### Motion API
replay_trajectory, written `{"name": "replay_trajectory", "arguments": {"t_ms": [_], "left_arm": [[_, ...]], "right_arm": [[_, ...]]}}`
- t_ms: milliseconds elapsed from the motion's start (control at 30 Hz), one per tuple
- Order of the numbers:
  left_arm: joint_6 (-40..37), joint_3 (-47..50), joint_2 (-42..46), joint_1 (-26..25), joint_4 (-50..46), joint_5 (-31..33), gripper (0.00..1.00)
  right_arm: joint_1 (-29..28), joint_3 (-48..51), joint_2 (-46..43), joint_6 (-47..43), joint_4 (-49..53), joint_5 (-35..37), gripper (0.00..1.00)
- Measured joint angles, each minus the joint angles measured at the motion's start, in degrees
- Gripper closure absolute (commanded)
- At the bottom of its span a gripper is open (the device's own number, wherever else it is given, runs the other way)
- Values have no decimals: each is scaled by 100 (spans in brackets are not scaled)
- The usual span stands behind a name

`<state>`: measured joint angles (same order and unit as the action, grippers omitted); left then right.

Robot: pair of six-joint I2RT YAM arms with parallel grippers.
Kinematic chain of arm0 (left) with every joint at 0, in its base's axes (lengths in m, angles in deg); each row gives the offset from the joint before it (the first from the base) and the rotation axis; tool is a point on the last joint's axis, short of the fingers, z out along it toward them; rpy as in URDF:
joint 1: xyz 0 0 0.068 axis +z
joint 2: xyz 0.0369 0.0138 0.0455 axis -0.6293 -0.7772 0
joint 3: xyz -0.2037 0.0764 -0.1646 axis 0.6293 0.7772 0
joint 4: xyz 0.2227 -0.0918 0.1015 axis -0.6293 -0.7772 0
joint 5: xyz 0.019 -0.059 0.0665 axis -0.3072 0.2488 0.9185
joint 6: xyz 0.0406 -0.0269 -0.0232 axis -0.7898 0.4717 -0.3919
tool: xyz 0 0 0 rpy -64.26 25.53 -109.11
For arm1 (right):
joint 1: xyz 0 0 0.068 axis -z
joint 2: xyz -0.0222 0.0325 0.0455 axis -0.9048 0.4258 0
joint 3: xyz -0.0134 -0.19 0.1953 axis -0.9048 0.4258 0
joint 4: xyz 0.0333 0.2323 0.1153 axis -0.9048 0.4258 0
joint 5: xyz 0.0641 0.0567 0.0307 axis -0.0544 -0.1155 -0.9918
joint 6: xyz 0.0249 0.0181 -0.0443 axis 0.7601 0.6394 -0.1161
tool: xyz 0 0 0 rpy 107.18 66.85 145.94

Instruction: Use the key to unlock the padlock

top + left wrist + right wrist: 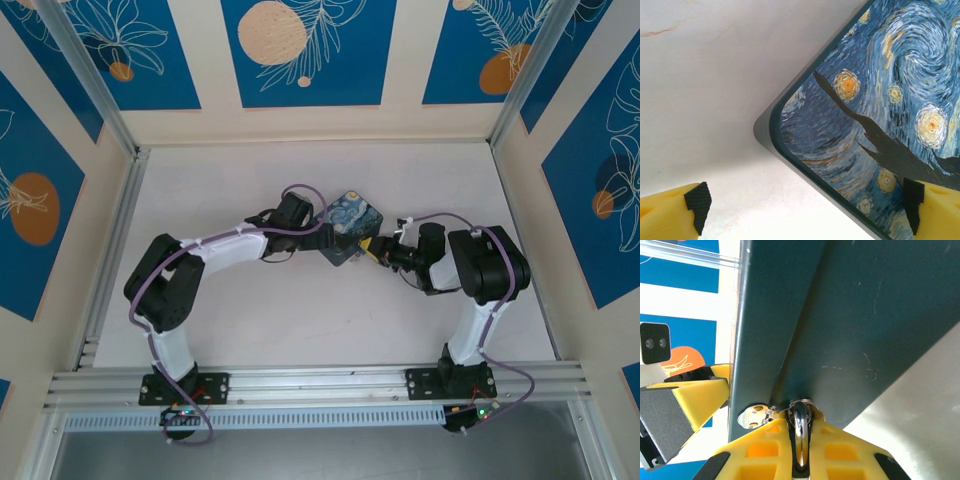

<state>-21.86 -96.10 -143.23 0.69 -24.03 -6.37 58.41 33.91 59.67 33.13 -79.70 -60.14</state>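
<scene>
Down by my right fingers point(840, 452): they're pinching a slim silvery piece I take for the padlock's shackle, held against the dark side of the tin point(865, 315), just beside a small clasp point(754, 416). Farther out, my left fingers point(665, 217) stand spread wide astride the tin's painted corner, gripping nothing. I can't see the padlock body; I judge the unlocking turn is left to do.

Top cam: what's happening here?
Both arms meet at the Starry Night tin in the middle of the table. The right pincer is shut on a small silvery metal piece by the tin's clasp. That piece looks to be the padlock's shackle. The left pincer is open, its pads either side of a tin corner.
</scene>
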Motion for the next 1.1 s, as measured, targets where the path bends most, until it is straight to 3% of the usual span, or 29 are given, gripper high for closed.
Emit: {"name": "replay_trajectory", "arguments": {"t_ms": [333,733,1100], "left_arm": [[0,-4,-4,0,9,-22,4],[0,-15,-4,0,4,-26,4],[0,-15,-7,0,4,-46,5]], "right_arm": [[-74,76,-92,-262,138,219,100],[-188,201,-149,-535,164,516,75],[-219,299,-120,-557,232,542,75]]}}
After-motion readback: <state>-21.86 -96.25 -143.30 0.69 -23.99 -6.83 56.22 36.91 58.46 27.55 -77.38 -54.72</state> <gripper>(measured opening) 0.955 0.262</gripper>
